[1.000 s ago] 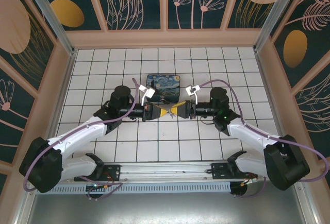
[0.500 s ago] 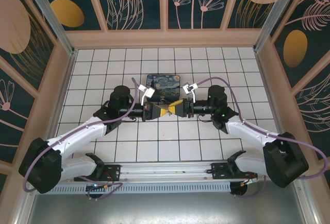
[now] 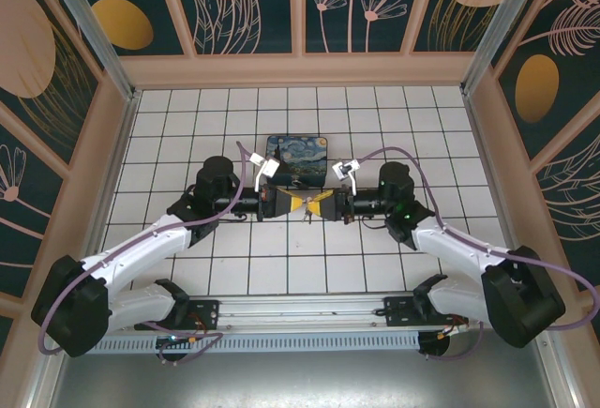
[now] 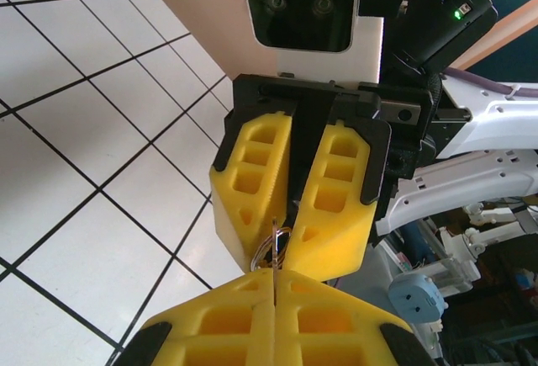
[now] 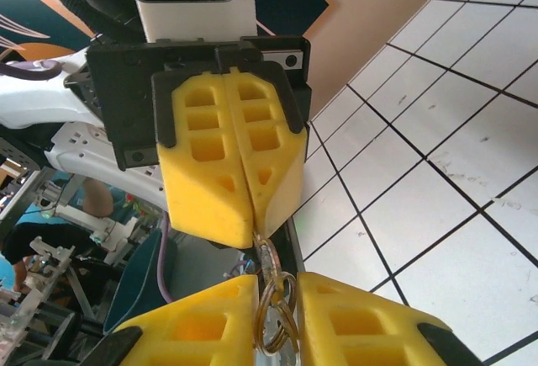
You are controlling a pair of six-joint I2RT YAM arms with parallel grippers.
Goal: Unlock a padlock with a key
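White glossy tiled floor (image 3: pixel 187 145), dark-grouted, bears a rounded swirl-painted box (image 3: pixel 296 158); just before it the blocky yellow left gripper (image 3: pixel 301 204) and right gripper (image 3: pixel 320 204) meet tip to tip; right fingers (image 5: pixel 336 320) are part open around a brassy wire ring (image 5: pixel 273 311); left fingers (image 4: pixel 227 324) clamp the thin flat key (image 4: pixel 275 257).

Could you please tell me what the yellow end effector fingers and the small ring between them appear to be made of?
Yellow fingers: probably moulded or 3D-printed plastic with a matte finish, judging by the uniform colour and hollow pockets. Ring: apparently thin metal wire, brassy-silver with bright glints. The exact metal cannot be told.
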